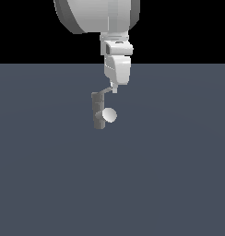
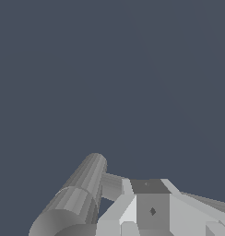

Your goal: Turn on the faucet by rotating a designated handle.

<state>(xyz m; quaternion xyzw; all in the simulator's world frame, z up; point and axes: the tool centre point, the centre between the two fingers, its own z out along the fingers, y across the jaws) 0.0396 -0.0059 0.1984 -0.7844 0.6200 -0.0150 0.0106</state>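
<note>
The pincer (image 1: 115, 88) is covering the handle's (image 1: 105, 90) outer end, so its jaws' spacing is perhaps unreadable. The wrist view's edge is cutting off the faucet (image 2: 75, 203) and the pincer's body.

Flat, even simulator light; no cast shadows, no glare. Coarse faceted shading on faucet (image 1: 98, 110) beside gripper (image 1: 115, 89). Sharp, undistorted.

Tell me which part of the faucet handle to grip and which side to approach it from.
Grip the handle near its free outer end, likely coming from above. It is a thin flat bar slanting out from the top of the faucet, so the far end gives the most leverage for rotating. The gripper already sits at that end; its jaw state is unclear.
</note>
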